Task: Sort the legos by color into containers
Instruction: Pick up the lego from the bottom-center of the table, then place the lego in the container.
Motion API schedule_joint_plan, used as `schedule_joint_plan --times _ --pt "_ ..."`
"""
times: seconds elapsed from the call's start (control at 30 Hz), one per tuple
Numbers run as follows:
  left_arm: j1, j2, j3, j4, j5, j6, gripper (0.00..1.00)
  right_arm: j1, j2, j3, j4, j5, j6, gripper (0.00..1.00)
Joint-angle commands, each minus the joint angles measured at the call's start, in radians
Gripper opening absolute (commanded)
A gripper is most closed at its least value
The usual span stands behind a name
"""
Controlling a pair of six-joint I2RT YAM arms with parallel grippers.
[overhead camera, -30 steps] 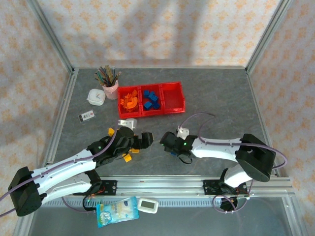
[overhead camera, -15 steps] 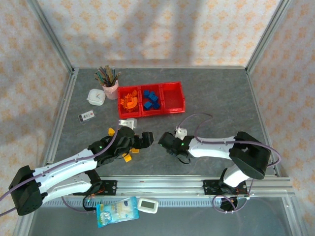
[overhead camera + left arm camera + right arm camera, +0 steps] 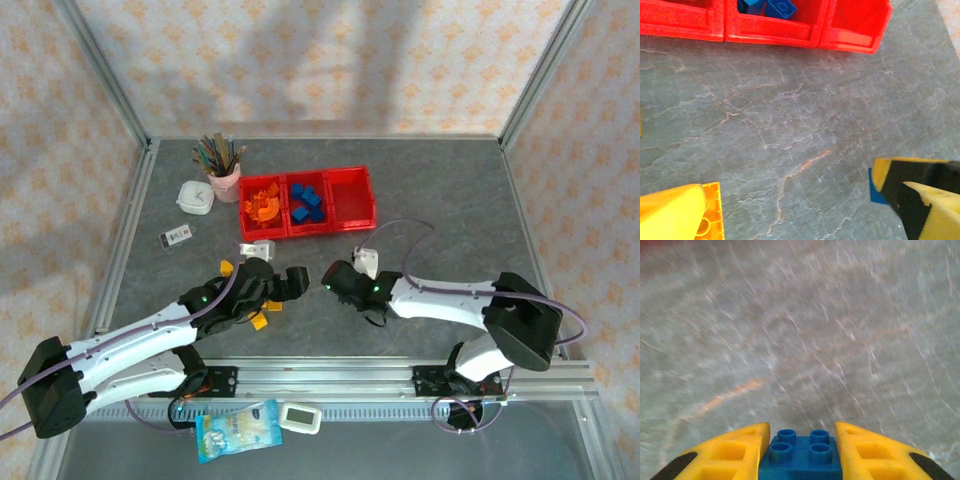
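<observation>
Beneath patterned walls [image 3: 330, 60], grey veined tabletop [image 3: 450, 200] bears red containers [image 3: 350, 195].

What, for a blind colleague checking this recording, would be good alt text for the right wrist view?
A blue brick with four studs on top is clamped between the two yellow fingers of the right gripper at the bottom edge of the picture. Beyond it stretches the grey, veined table, somewhat blurred.
</observation>
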Motion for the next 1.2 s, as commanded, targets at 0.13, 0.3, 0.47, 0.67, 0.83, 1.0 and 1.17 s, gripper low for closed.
schedule_joint_plan --times 0.13,0.3,0.47,0.67,0.83,1.0,1.17 --pt "0.033 -0.024 0.116 -0.118 -0.096 0.036 0.99 -0.104 0.009 0.149 0.106 0.048 -0.203 0.33" --pt "0.111 -0.039 0.148 -0.133 -0.066 0.066 0.99 -0.166 0.114 0.296 0.167 0.036 -0.308 0.33" --pt "0.203 -0.039 0.173 -0.151 -0.049 0.084 0.99 -0.245 0.259 0.442 0.23 -0.025 -0.382 0.33" --pt "0.25 -0.02 0.174 -0.138 -0.065 0.068 0.99 -0.271 0.477 0.659 0.24 -0.017 -0.506 0.33" --pt "0.265 -0.021 0.165 -0.135 -0.084 0.051 0.99 -0.285 0.635 0.852 0.194 -0.029 -0.557 0.34" --pt "0.272 -0.033 0.143 -0.119 -0.074 0.036 0.99 -0.293 0.746 1.005 0.16 -0.027 -0.594 0.42" --pt "0.276 -0.041 0.143 -0.119 -0.07 0.038 0.99 -0.294 0.767 1.084 0.12 -0.019 -0.61 0.55"
